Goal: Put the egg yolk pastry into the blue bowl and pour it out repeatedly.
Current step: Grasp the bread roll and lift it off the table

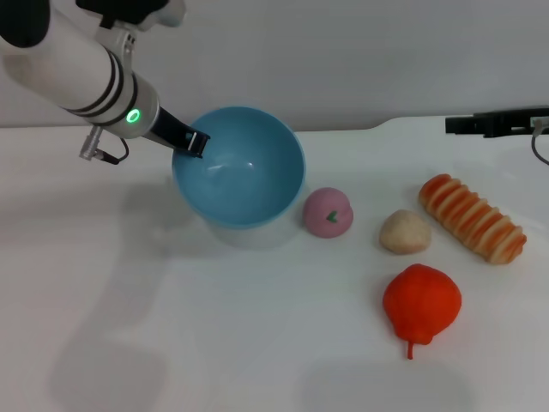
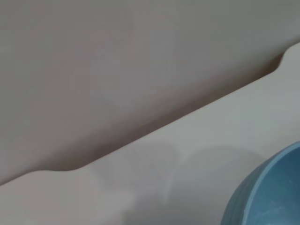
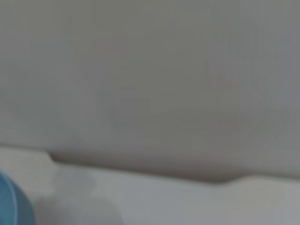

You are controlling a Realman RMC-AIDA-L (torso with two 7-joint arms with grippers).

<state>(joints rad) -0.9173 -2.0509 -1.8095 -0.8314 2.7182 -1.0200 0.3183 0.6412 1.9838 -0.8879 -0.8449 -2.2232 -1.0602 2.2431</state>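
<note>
The blue bowl (image 1: 240,167) is lifted and tipped, its opening facing forward and to the right, and it is empty inside. My left gripper (image 1: 190,142) is shut on the bowl's left rim. The egg yolk pastry (image 1: 405,232) lies on the white table to the right of the bowl, apart from it. My right gripper (image 1: 459,125) is moving at the far right edge, above the table's back. A part of the bowl shows in the left wrist view (image 2: 267,192) and in the right wrist view (image 3: 11,206).
A pink ball with a green mark (image 1: 328,212) lies just right of the bowl. A long ridged orange bread (image 1: 472,218) lies at the right. A red-orange pear-shaped fruit (image 1: 420,305) lies in front of the pastry. The table's back edge meets a grey wall.
</note>
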